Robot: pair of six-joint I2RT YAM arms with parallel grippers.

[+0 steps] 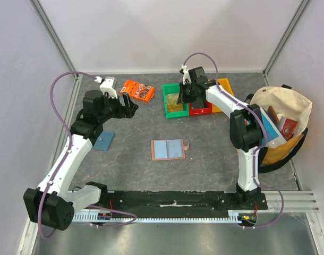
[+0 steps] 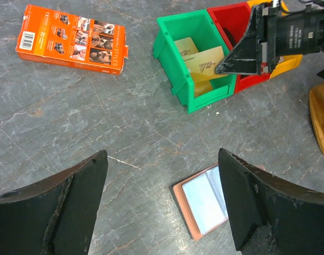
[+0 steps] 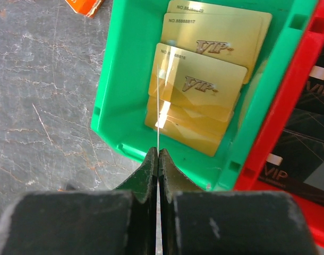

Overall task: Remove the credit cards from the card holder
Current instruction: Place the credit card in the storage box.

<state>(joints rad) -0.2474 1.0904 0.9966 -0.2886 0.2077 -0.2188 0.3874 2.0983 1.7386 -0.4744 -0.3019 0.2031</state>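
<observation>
OK, right gripper [image 3: 158, 158] is pinched on a gold card [image 3: 158, 106], held edge-on over the green bin [image 3: 106, 114]. I'd go lower and centre over the stack [image 3: 204, 85] before releasing, or the card may clip the wall and flip out. Holder [image 1: 169, 150] lies open mid-table, well apart from the bin. Left gripper [image 2: 162, 159] is spread wide, holding nothing, near the orange box.

An orange box [image 1: 138, 91] is recorded lying flat at the back of the table [image 1: 204, 159]. A green bin [image 1: 165, 102], a red bin [image 1: 200, 111] and a yellow bin [image 1: 226, 84] are set side by side. A teal pouch [image 1: 103, 141] is noted left; a canvas bag [image 1: 289, 103] is stood right.
</observation>
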